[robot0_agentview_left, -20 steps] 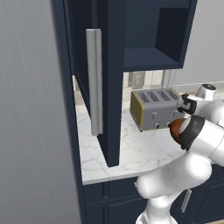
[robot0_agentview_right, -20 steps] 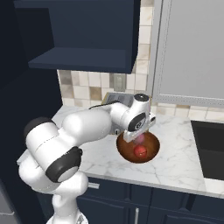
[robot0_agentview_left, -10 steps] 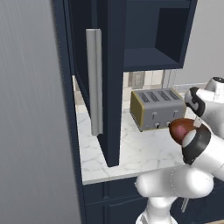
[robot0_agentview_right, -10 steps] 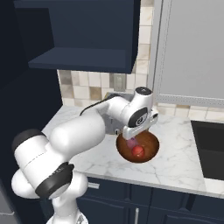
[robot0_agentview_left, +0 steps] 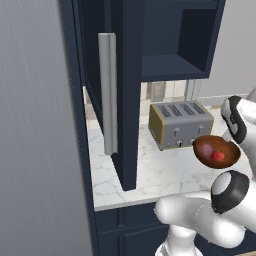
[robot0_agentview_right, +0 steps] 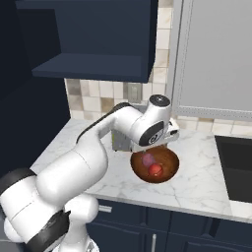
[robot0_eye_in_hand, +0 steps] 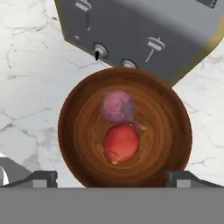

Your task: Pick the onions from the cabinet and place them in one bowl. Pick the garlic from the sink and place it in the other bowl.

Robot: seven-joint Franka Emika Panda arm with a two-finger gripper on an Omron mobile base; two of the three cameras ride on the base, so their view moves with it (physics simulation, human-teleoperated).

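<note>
The reddish-brown wooden bowl (robot0_eye_in_hand: 175, 131) (robot0_agentview_right: 170, 170) (robot0_agentview_left: 227, 159) stands on the marble counter in front of the toaster. Both onions lie in it, touching: the bright red one (robot0_eye_in_hand: 121, 142) (robot0_agentview_right: 155, 170) (robot0_agentview_left: 217, 156) and the pinkish-purple one (robot0_eye_in_hand: 117, 106) (robot0_agentview_right: 147, 159) (robot0_agentview_left: 207, 149). My gripper (robot0_eye_in_hand: 113, 177) (robot0_agentview_right: 167, 139) hangs straight above the bowl, open, its fingertips (robot0_eye_in_hand: 43, 177) wide apart and nothing between them. The navy cabinet (robot0_agentview_left: 170, 35) (robot0_agentview_right: 93, 39) stands open, its door with the grey bar handle (robot0_agentview_left: 107, 95) swung out. The black sink (robot0_agentview_right: 236, 167) lies to the right. The garlic is out of view.
A grey toaster (robot0_agentview_left: 180, 122) (robot0_eye_in_hand: 144, 26) (robot0_agentview_right: 119, 142) stands just behind the bowl. The open cabinet door (robot0_agentview_left: 127, 100) juts over the counter's left part. Marble counter (robot0_agentview_right: 202, 182) runs between bowl and sink. Light grey wall cabinets (robot0_agentview_right: 216, 54) hang at the right.
The jaws have spread wider. The hand has lifted a little off the bowl and the arm's elbow has swung. Both onions now lie uncovered in the bowl.
</note>
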